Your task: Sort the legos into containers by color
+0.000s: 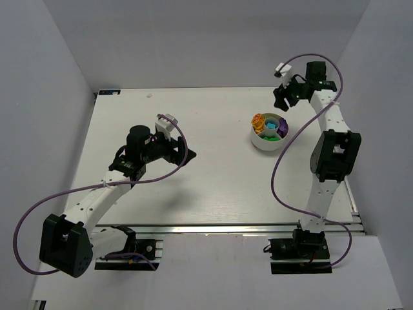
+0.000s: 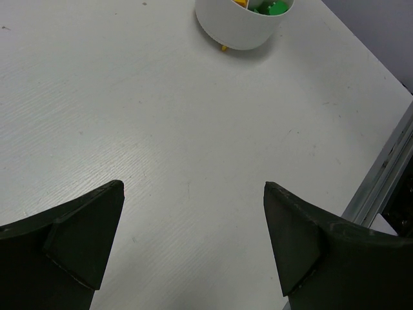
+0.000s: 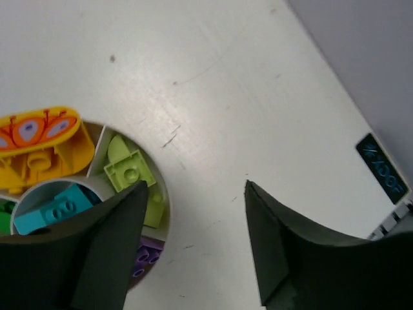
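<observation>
The round white bowl (image 1: pixel 266 144) stands at the table's back right, and all the legos I see lie inside it. In the right wrist view its compartments (image 3: pixel 166 200) hold orange bricks (image 3: pixel 39 145), pale yellow-green bricks (image 3: pixel 132 171), a cyan brick (image 3: pixel 55 206) and purple bricks (image 3: pixel 145 255). My right gripper (image 1: pixel 282 103) is open and empty above the bowl's far edge (image 3: pixel 197 187). My left gripper (image 1: pixel 184 155) is open and empty over bare table (image 2: pixel 193 187), well left of the bowl (image 2: pixel 239 29), where a green brick (image 2: pixel 274 8) shows.
A tiny yellow bit (image 2: pixel 224 47) lies on the table against the bowl's base. The table's metal edge rail (image 2: pixel 387 168) runs along the front. Grey walls enclose the table on three sides. A dark label (image 3: pixel 382 171) sits near the table's far corner.
</observation>
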Tool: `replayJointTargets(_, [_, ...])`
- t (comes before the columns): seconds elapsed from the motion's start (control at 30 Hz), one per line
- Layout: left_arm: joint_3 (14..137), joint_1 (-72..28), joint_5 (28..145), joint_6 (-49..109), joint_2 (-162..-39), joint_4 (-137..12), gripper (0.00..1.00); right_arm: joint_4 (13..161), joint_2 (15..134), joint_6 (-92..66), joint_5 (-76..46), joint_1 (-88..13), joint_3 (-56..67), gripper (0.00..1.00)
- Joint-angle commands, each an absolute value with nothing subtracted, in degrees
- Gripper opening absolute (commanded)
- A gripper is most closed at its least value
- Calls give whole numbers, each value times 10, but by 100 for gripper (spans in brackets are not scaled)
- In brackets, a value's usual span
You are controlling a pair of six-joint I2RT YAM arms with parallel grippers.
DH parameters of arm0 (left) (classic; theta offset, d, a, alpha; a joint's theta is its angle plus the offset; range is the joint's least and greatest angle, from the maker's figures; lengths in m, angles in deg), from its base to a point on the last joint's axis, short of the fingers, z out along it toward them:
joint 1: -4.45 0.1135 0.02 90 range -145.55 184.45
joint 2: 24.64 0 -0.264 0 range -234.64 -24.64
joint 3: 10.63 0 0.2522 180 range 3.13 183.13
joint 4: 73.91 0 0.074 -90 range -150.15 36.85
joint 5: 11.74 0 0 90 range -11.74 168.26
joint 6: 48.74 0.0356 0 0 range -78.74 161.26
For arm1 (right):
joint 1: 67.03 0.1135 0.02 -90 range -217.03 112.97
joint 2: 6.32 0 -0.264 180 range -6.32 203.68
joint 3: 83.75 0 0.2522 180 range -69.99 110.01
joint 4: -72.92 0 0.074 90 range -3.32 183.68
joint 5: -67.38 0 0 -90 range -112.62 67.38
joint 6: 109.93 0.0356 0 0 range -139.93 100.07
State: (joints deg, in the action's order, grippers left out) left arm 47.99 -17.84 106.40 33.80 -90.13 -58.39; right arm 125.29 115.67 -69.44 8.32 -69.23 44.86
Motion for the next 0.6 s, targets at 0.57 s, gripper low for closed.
replayJointTargets(0.57, [472, -177, 1037, 375, -887, -567, 98, 1028, 640, -204, 313, -693, -54, 89])
